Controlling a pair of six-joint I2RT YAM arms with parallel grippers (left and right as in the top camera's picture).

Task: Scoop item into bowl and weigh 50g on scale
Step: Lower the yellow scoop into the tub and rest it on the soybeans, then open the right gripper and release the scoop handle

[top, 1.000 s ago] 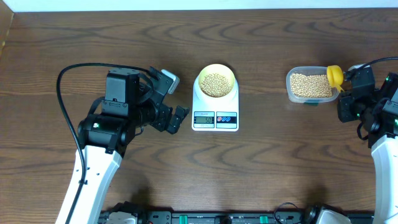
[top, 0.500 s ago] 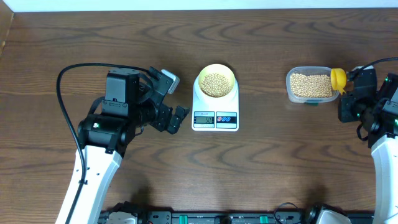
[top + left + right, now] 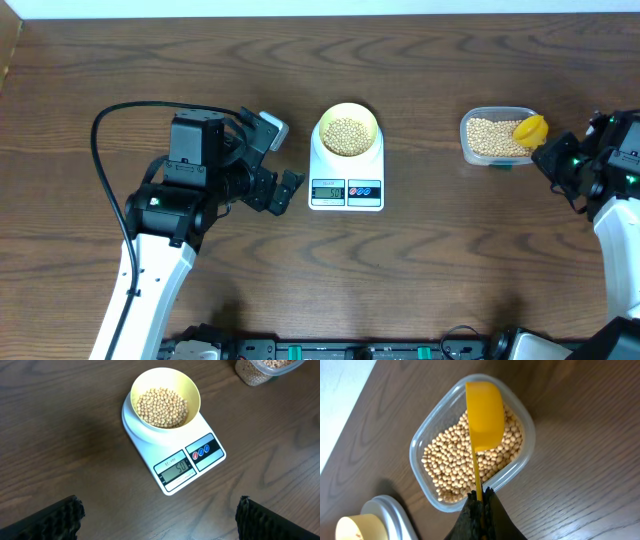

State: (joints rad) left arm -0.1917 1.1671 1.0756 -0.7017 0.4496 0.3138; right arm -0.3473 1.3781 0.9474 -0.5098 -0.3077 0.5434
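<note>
The pale yellow bowl (image 3: 348, 131) (image 3: 165, 400) holds beans (image 3: 162, 407) and sits on the white scale (image 3: 346, 178) (image 3: 180, 460), whose display reads 50. A clear tub (image 3: 497, 137) (image 3: 470, 445) holds more beans (image 3: 465, 460). My right gripper (image 3: 553, 158) (image 3: 480, 500) is shut on the handle of the yellow scoop (image 3: 529, 128) (image 3: 484, 412), whose head hangs over the tub's right part. My left gripper (image 3: 283, 190) (image 3: 160, 520) is open and empty, left of the scale.
The wooden table's far edge (image 3: 320, 14) meets a white wall. The bowl and scale edge also show at the bottom left of the right wrist view (image 3: 365, 522).
My right gripper has swung the scoop from the tub's right edge to over the beans in the tub, and the arm has turned. The left arm has not moved.
</note>
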